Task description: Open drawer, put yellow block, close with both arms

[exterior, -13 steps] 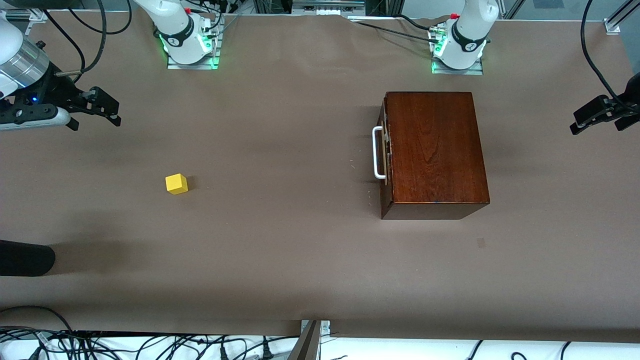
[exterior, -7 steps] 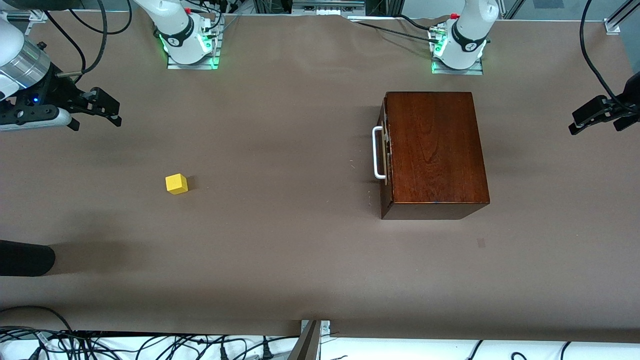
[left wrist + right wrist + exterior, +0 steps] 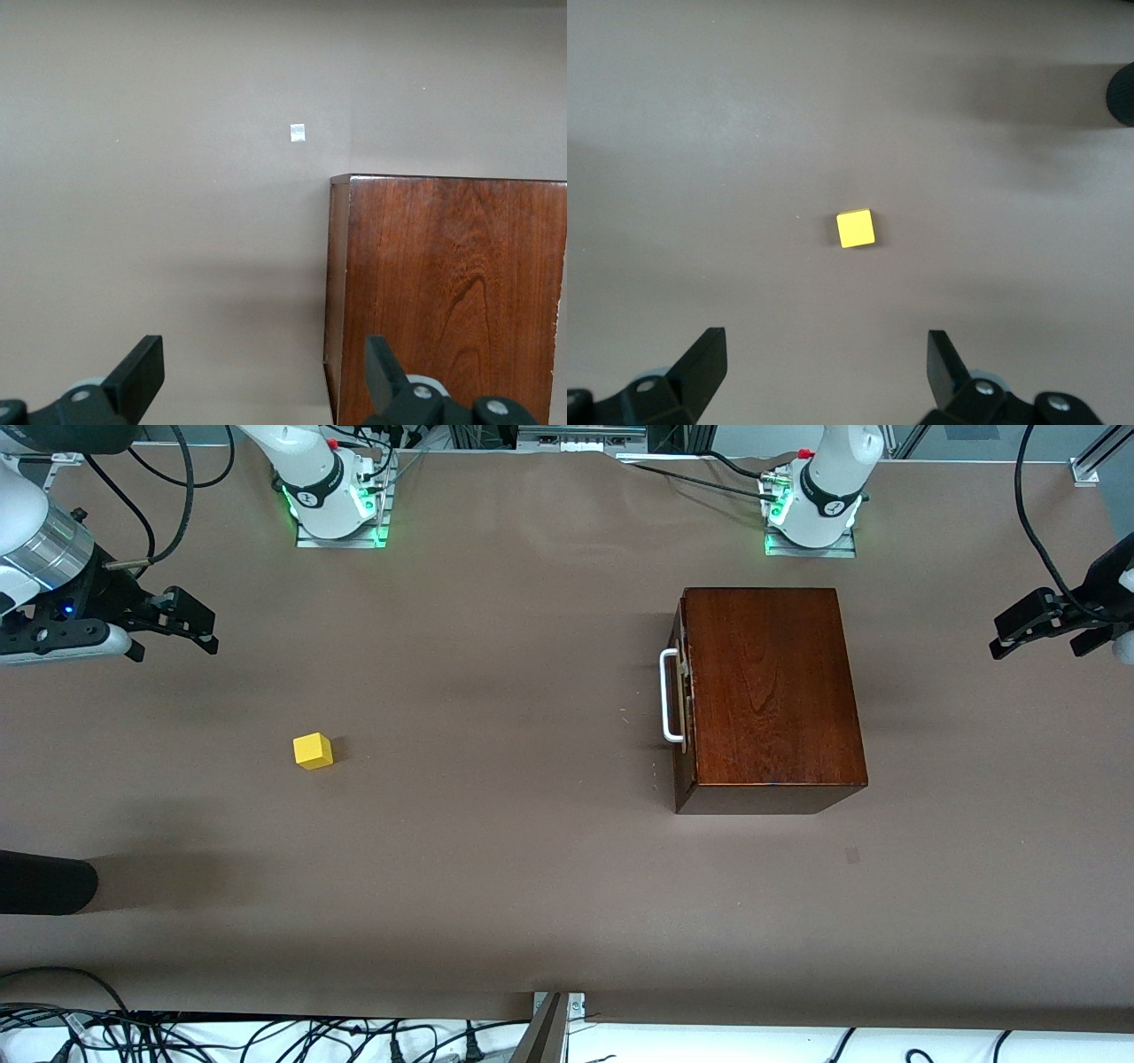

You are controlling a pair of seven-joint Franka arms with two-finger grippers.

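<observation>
The yellow block (image 3: 313, 750) is a small cube lying on the brown table toward the right arm's end; in the right wrist view the yellow block (image 3: 856, 228) lies past the open fingers. My right gripper (image 3: 175, 651) (image 3: 824, 354) hangs open and empty, off to the side of the cube. The dark wooden box (image 3: 766, 691) (image 3: 452, 292) stands near the left arm's base. Its drawer (image 3: 680, 691) is pushed in, with the white handle (image 3: 666, 695) facing the right arm's end. My left gripper (image 3: 1035, 651) (image 3: 263, 363) is open and empty over the table beside the box's back end.
A black rounded object (image 3: 44, 881) (image 3: 1121, 96) juts in at the table's edge on the right arm's end, nearer the front camera than the cube. A small pale mark (image 3: 851, 856) (image 3: 298, 132) sits on the table near the box. Cables hang along the table's edges.
My left gripper has drifted a little toward the box. The right gripper has barely moved. Both stay open; block and box have not moved.
</observation>
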